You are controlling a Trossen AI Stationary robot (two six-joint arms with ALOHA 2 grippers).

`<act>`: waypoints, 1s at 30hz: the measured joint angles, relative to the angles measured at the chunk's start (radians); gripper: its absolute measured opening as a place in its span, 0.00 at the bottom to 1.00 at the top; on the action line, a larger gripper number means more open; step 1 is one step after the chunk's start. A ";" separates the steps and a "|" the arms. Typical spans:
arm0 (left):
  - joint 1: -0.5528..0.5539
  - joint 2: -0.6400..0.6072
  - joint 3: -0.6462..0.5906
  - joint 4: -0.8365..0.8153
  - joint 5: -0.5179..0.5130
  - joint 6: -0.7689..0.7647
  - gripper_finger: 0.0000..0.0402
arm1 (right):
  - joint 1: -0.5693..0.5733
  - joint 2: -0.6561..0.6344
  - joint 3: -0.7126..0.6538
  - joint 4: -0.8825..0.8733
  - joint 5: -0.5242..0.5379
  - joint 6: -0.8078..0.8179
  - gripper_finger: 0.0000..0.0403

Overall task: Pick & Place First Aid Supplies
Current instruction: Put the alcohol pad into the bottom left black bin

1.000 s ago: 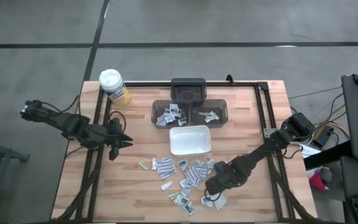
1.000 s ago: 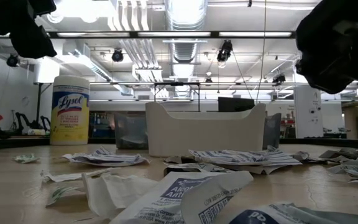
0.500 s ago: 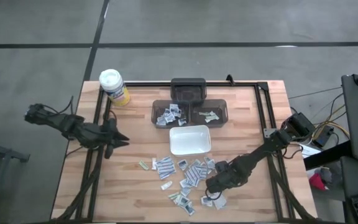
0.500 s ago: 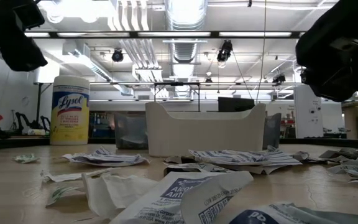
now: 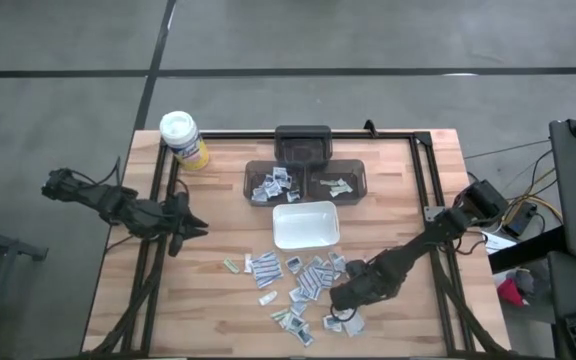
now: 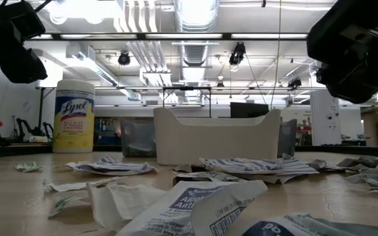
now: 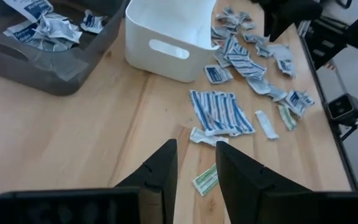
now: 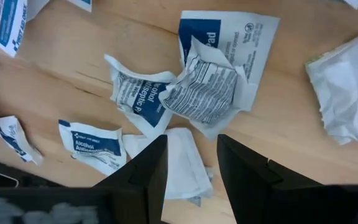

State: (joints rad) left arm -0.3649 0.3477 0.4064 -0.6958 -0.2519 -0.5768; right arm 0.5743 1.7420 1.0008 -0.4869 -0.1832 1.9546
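The first aid supplies, small flat packets (image 5: 298, 280), lie scattered on the wooden table in front of the white tray (image 5: 305, 224). My right gripper (image 5: 340, 300) hangs open above the right part of the heap, pointing steeply down. In the right wrist view its fingers (image 8: 191, 168) stand on either side of a plain white packet (image 8: 182, 158), next to a crumpled printed packet (image 8: 201, 87). My left gripper (image 5: 190, 228) is open over bare wood at the table's left, with nothing between its fingers (image 7: 196, 171). A greenish packet (image 7: 205, 180) lies on the table beyond them.
Two dark bins (image 5: 273, 183) (image 5: 336, 184) behind the tray hold a few packets, and a third dark bin (image 5: 302, 143) stands behind them. A yellow canister with a white lid (image 5: 183, 140) stands at the far left corner. Bare wood lies between my left gripper and the heap.
My left gripper has sunk lower and drawn back a little toward the table's left edge, still open. My right gripper has stayed over the packets.
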 joint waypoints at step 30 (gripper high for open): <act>0.000 -0.002 -0.003 0.011 0.004 0.021 0.26 | 0.024 -0.006 -0.005 -0.083 0.122 0.191 0.33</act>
State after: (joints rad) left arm -0.3649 0.3462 0.4034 -0.6849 -0.2479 -0.5556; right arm 0.5983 1.7363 0.9954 -0.5696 -0.0612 2.1452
